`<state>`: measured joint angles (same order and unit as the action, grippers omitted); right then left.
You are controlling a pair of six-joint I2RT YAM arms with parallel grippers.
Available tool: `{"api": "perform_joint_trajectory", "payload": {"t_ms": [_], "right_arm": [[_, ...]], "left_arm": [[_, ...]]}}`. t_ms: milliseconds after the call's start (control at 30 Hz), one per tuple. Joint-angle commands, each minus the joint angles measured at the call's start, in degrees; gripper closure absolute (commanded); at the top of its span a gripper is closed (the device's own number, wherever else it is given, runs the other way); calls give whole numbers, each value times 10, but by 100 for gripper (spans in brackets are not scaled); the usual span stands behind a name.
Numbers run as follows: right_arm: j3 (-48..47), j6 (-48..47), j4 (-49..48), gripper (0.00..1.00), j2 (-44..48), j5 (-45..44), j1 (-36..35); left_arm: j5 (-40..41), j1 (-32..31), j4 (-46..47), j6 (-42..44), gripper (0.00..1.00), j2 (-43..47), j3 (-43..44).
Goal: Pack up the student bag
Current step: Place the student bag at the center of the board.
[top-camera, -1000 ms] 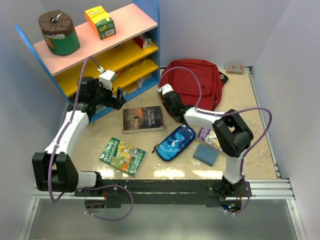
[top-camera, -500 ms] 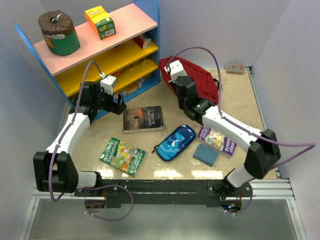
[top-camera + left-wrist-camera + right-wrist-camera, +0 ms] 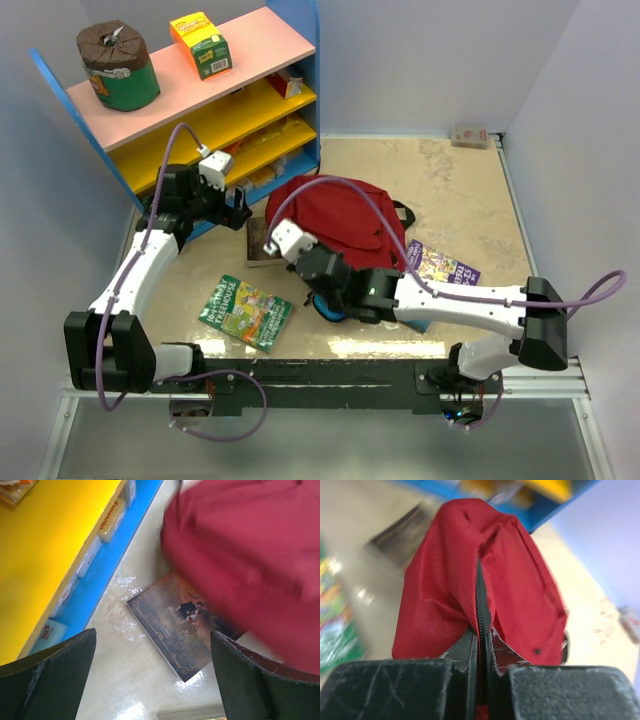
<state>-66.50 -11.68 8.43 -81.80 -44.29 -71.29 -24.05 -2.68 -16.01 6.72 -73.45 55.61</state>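
Looking near first, you find the pencil case (image 3: 323, 304) mostly hidden under the right arm; further back, the bag (image 3: 340, 215) sits mid-table, covering a corner of the book (image 3: 175, 625). The table (image 3: 470, 200) is beige, with a shelf (image 3: 240, 110) far left. Your right gripper (image 3: 481, 630) pinches the bag's fabric, clamped tight. The left gripper (image 3: 152, 632) hangs spread wide above the book.

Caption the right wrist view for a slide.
Right gripper clamped on a zippered fold of the dark-red backpack.
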Motion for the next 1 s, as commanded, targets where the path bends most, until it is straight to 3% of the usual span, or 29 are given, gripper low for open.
{"api": "perform_joint_trajectory", "payload": {"t_ms": [0,33,67,100,200,267,433,700,967], "right_arm": [[36,87,39,100,-1,16,-65],[48,112,40,93,-9,27,-76],[51,138,40,80,-18,57,-94],[54,154,37,61,-39,67,-102],[52,205,20,28,-63,111,-123],[40,228,13,22,-71,126,-130],[37,230,-4,21,-15,108,-122],[94,262,-61,30,145,145,55],[104,356,20,30,67,81,204]], "left_arm": [[4,0,-9,18,0,20,19],[5,0,-13,20,0,20,22],[5,0,-14,22,0,20,28],[4,0,-15,22,0,18,32],[-5,0,-16,22,0,9,41],[-13,0,-17,19,0,2,47],[-21,-19,-13,23,0,-15,49],[-14,-89,8,43,0,-41,42],[38,-141,51,39,0,-98,27]]}}
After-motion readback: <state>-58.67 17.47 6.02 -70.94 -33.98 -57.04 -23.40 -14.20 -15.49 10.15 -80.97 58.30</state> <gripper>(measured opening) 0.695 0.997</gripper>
